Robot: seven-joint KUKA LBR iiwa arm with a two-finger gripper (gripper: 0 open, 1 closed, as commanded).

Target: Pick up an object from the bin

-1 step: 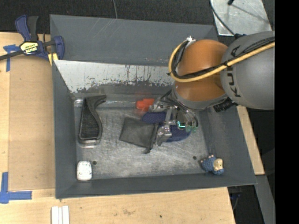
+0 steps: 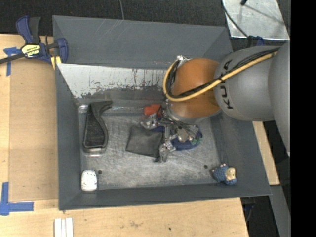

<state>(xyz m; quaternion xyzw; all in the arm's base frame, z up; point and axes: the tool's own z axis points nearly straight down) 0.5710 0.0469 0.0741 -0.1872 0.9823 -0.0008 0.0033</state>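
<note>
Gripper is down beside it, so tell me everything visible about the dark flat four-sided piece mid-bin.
The dark grey flat piece is a roughly four-sided matte sheet, perhaps cloth or rubber. It lies flat and slightly skewed on the grey metal bin's floor near the middle. The robot's gripper stands at its right edge; whether they touch cannot be told.

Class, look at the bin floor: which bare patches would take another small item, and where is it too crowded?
Bare: the front strip between the white block and the blue-and-yellow toy; the gap between the long dark tool and the dark flat pad. Crowded: round the hand, among the pad, a red piece and a blue thing.
</note>
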